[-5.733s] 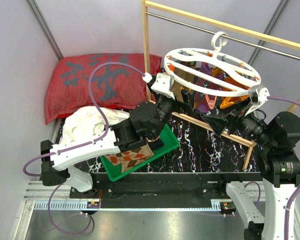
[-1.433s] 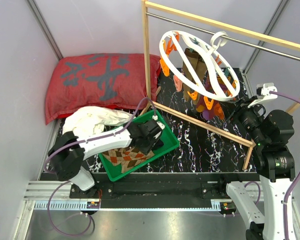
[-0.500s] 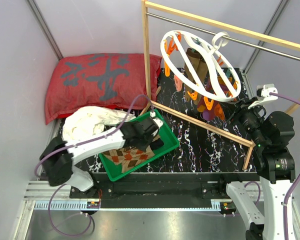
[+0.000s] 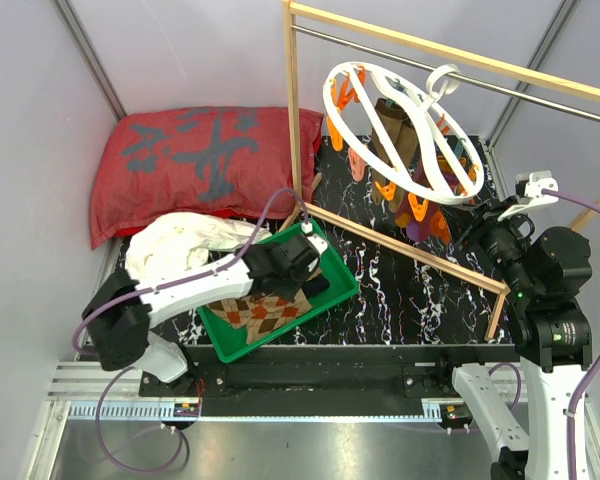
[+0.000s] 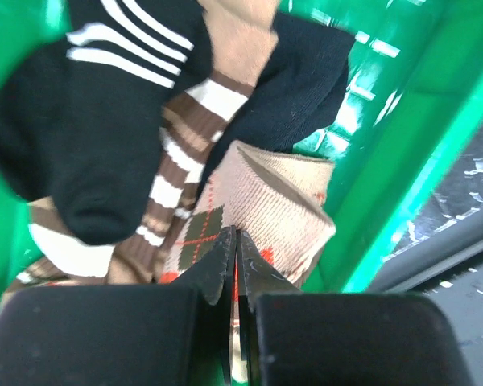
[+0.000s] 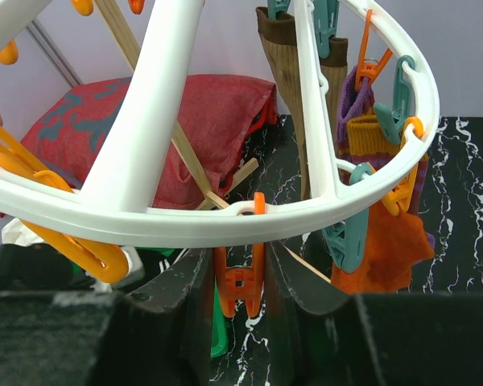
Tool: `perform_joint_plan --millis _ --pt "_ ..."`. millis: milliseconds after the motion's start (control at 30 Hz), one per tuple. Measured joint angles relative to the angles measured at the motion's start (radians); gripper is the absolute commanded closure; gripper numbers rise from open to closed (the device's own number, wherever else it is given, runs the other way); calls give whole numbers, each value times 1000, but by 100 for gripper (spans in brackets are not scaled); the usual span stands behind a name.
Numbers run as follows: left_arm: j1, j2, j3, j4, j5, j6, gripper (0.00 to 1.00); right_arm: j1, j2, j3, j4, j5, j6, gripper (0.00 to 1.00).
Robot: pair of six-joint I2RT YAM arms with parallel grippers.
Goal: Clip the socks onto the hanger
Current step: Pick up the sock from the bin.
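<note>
An argyle sock (image 5: 286, 205) lies in the green basket (image 5: 402, 145), partly under black and striped socks. My left gripper (image 5: 236, 235) is down in the basket (image 4: 342, 290), shut, its tips just above the argyle sock (image 4: 263, 312). From above, the left gripper (image 4: 292, 283) is over the basket's right half. The white round hanger (image 4: 330, 103) hangs tilted from the metal bar. My right gripper (image 6: 240, 251) is shut on an orange clip (image 6: 240, 281) under the hanger's rim (image 6: 185, 221). In the top view the right gripper (image 4: 470, 216) is at the hanger's lower right edge.
Black white-striped socks (image 5: 72, 137) and a brown striped sock (image 5: 185, 137) fill the basket. Orange, purple and brown socks (image 6: 378, 241) hang from teal clips (image 6: 346, 237). A wooden frame (image 4: 292, 110) stands around the hanger. A red pillow (image 4: 200, 160) and white cloth (image 4: 185, 245) lie left.
The left arm came down from the hanger into the basket and its jaws closed just above the argyle sock. The hanger went from level to tilted. The right gripper keeps its hold.
</note>
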Motion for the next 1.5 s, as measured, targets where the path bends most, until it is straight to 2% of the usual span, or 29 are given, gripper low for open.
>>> perform_joint_plan --millis 167,233,267,333,500,733,800,833,967,1167,1333,1500 --pt "0 112 -7 14 23 0 98 0 -1 0 -4 0 -3 96" --pt "-2 130 -9 15 27 1 94 0 -2 0 -5 0 -4 96" --pt "-4 136 -9 16 27 1 87 0 -3 0 -6 0 -4 96" --pt "-11 142 -9 16 28 2 80 0 -5 0 -10 -1 -5 96" --pt "-43 167 -4 10 26 4 68 0 -8 0 -14 0 -10 96" --pt "-87 220 18 -37 -11 1 62 0 -11 0 -18 -1 -11 96" --pt "-87 238 29 -49 -24 0 65 0 -11 0 -18 -1 -11 96" --pt "-87 246 35 -52 -29 0 77 0 -11 0 -18 -1 -11 96" --pt "-87 292 58 -61 -56 -2 100 0 -13 -1 -18 -1 -11 96" --pt "-101 255 58 -85 -104 -2 100 0 -15 -2 -18 -1 -12 96" --pt "-102 47 101 -153 -163 -1 100 0 -16 -2 -18 -1 -12 96" --pt "-66 -137 235 -180 -210 26 100 0 -16 -2 -18 -2 -12 96"
